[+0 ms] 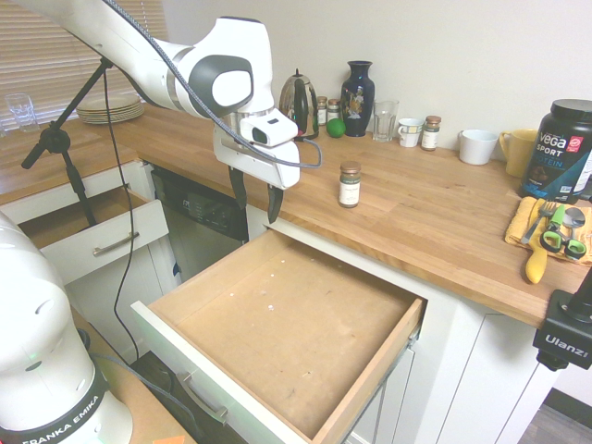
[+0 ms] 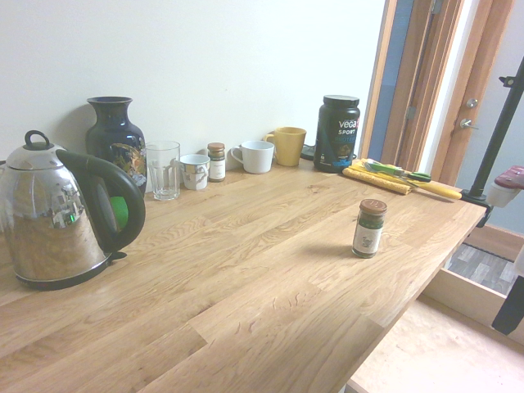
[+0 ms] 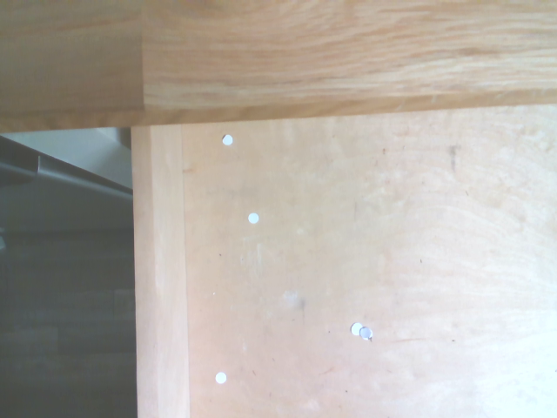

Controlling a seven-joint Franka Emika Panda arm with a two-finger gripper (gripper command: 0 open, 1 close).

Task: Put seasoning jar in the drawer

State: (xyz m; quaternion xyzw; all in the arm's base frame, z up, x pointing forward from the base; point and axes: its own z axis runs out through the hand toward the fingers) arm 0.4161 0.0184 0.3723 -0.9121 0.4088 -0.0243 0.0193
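Kitchen walls in plain white back a long wooden desk whose edge runs above white cabinets. Near that edge, well apart from everything else on the desk, the seasoning jar stands upright, its brown lid on and its white label facing outward. Below and in front of the jar, the drawer is pulled far out, its light wooden bottom bare but for a few small white specks, which also show in the wrist view. Beside the jar, off the desk edge, the hand hangs above the drawer's back corner, pointing down, fingers spread and grasping nothing. Far behind the jar, against the wall, stand a steel kettle, a dark blue vase, a clear glass and a second small jar.
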